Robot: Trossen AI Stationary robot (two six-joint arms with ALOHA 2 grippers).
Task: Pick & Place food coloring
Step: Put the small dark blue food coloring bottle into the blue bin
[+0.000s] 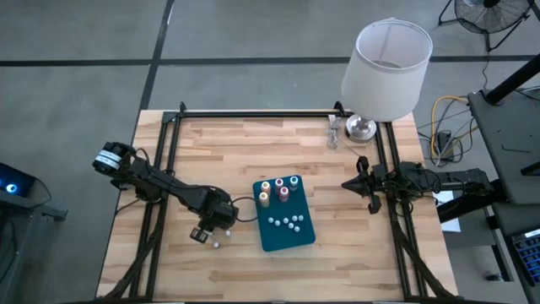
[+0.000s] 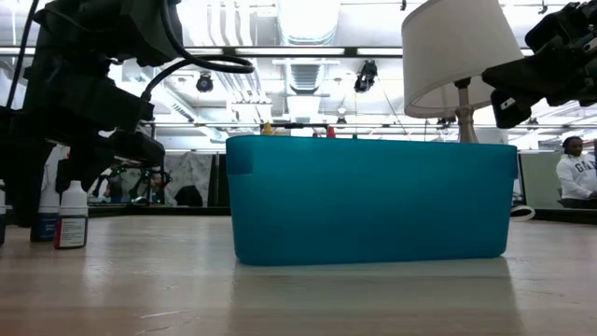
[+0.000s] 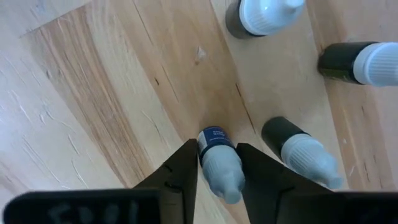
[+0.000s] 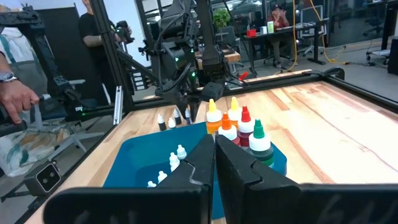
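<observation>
- My left hand point(image 3: 216, 171) is low over the surface point(image 1: 219, 143), just left of the teal tray point(image 1: 299, 236) in the high view.
- Its two fingers point(image 3: 180, 171) stand on either side of a small bottle point(image 3: 219, 163) with a blue label and a whitish cap.
- The fingers hug that bottle's sides closely, but I cannot tell whether they are clamped on it or just framing it.
- The bottle looks upright on the wood, cap pointing up toward my wrist.
- Three more small bottles sit around it on the surface: one just beside point(image 3: 298, 149), one farther off point(image 3: 261, 15), and one standing upright near the edge of the left wrist view point(image 3: 360, 62).
- From the low view, two little bottles point(image 2: 71, 217) stand on the surface left of the tray, under my left arm.
- Inside the tray, the taller bottles point(image 4: 239, 127) cluster at one end, with yellow, orange, red and green tops.
- The small whitish bottles point(image 1: 287, 222) lie scattered at the tray's other end.
- My right hand point(image 4: 214, 158) waits at the right edge of the surface, fingers clenched together and holding nothing.
- A lamp point(image 1: 384, 63) with a white shade stands at the far right corner.
- A person's hand point(image 4: 15, 93) shows in the room beyond, well away from the surface.
</observation>
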